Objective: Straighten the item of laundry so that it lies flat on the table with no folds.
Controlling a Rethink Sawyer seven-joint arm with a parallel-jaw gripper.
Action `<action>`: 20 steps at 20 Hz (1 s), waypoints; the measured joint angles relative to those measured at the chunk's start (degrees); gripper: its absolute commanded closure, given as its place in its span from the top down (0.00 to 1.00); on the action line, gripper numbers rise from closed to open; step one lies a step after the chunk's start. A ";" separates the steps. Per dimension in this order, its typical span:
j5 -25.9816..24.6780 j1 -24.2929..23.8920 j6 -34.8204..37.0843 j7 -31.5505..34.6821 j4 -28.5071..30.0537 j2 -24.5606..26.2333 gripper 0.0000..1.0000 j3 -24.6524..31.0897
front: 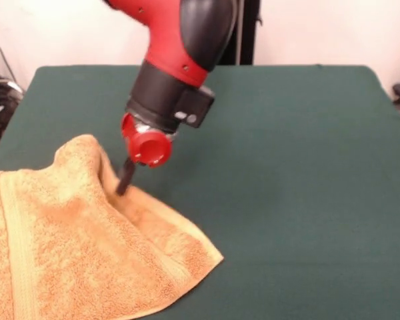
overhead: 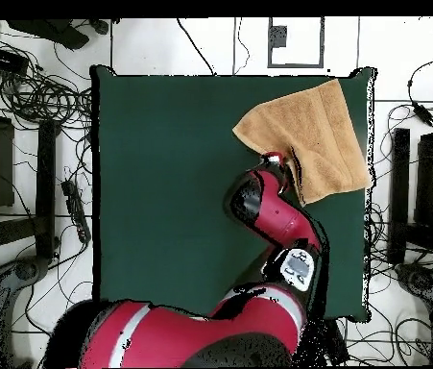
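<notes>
The orange-tan towel point(front: 73, 253) lies at the near left of the green table point(front: 287, 167), rumpled, with a raised fold along its far side and one corner pointing right. A woven band runs down its left part. My gripper point(front: 123, 187) comes down from the red and black arm onto the towel's far edge, next to the raised fold. Its dark fingers stand together as one narrow bar, with the tips in the cloth. In the overhead view the towel point(overhead: 316, 130) sits at the table's point(overhead: 162, 173) top right corner, and the gripper point(overhead: 279, 163) is at its lower left edge.
The towel reaches the table's edge in both views. Cables and equipment point(overhead: 28, 115) lie on the floor around the table. The arm's body point(overhead: 277, 221) crosses the table's lower right part in the overhead view.
</notes>
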 measured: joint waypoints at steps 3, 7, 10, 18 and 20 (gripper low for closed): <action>2.11 3.90 5.75 0.00 0.31 -0.40 0.00 -2.47; 5.02 11.35 14.65 0.01 0.37 -0.48 0.00 -6.95; 6.94 16.80 19.80 0.01 0.37 -0.58 0.00 -9.84; 12.52 24.20 21.78 2.58 0.41 -0.21 0.00 -12.13; 13.90 25.14 21.80 4.20 0.42 0.03 0.00 -12.48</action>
